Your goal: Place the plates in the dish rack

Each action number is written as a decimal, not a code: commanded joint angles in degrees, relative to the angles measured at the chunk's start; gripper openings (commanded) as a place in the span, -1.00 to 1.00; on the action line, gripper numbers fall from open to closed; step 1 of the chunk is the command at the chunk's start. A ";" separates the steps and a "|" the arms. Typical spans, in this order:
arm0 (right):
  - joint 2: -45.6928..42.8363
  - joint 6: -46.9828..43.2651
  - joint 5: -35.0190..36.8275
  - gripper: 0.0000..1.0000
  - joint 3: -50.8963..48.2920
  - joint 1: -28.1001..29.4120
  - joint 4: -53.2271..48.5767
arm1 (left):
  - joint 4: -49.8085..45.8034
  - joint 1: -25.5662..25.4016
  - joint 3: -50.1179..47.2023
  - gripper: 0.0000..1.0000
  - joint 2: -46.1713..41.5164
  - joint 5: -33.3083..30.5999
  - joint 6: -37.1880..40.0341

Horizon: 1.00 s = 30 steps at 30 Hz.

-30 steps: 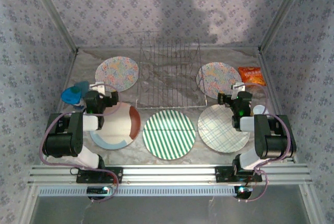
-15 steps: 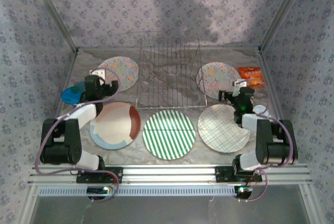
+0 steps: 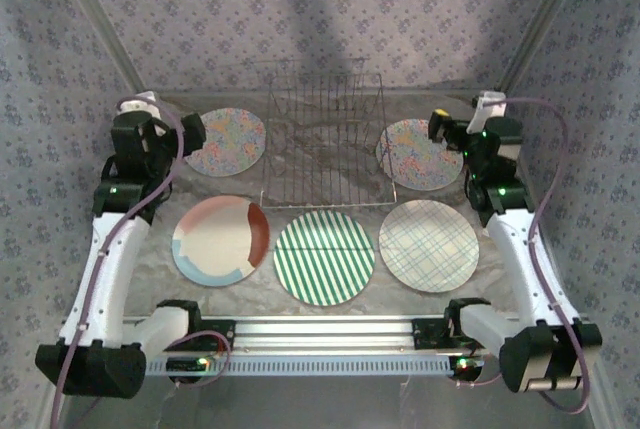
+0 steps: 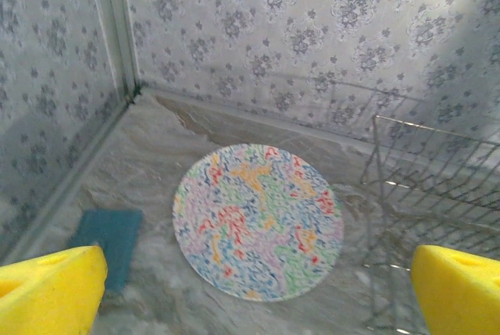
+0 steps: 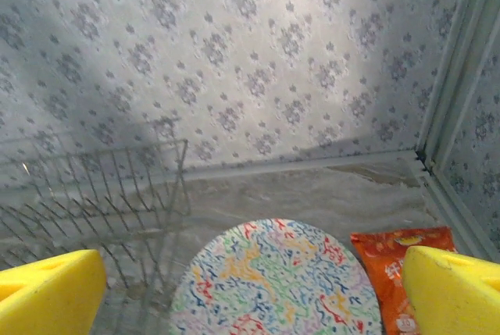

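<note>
Where the left claw (image 3: 195, 131) overlaps it, the floral plate (image 3: 228, 142) is partly hidden

- You have the dish rack (image 3: 325, 139) at the middle of the tabletop's (image 3: 370, 211) far edge.
- The left floral plate (image 3: 226, 141) lies flat just left of the rack, and the right floral plate (image 3: 420, 153) just right of it.
- The snack packet (image 5: 402, 272) lies beside the right floral plate, toward the far right corner.
- Along the near edge you have, left to right, the sectioned plate (image 3: 220, 240), the striped plate (image 3: 323, 258) and the plaid plate (image 3: 428, 245), near one another but apart.
- The striped plate lies directly before the rack.
</note>
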 commanded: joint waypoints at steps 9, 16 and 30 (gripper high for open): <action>16.99 2.54 9.52 0.99 27.24 20.48 -15.14 | -2.56 6.14 0.27 0.98 4.01 8.40 -30.10; 30.18 4.62 8.67 0.99 37.24 28.18 -14.15 | 0.16 6.30 -0.25 0.98 13.51 9.06 -34.47; 36.48 6.76 4.98 0.99 39.22 30.45 -16.84 | 7.40 8.54 -0.89 0.98 31.37 18.15 -35.10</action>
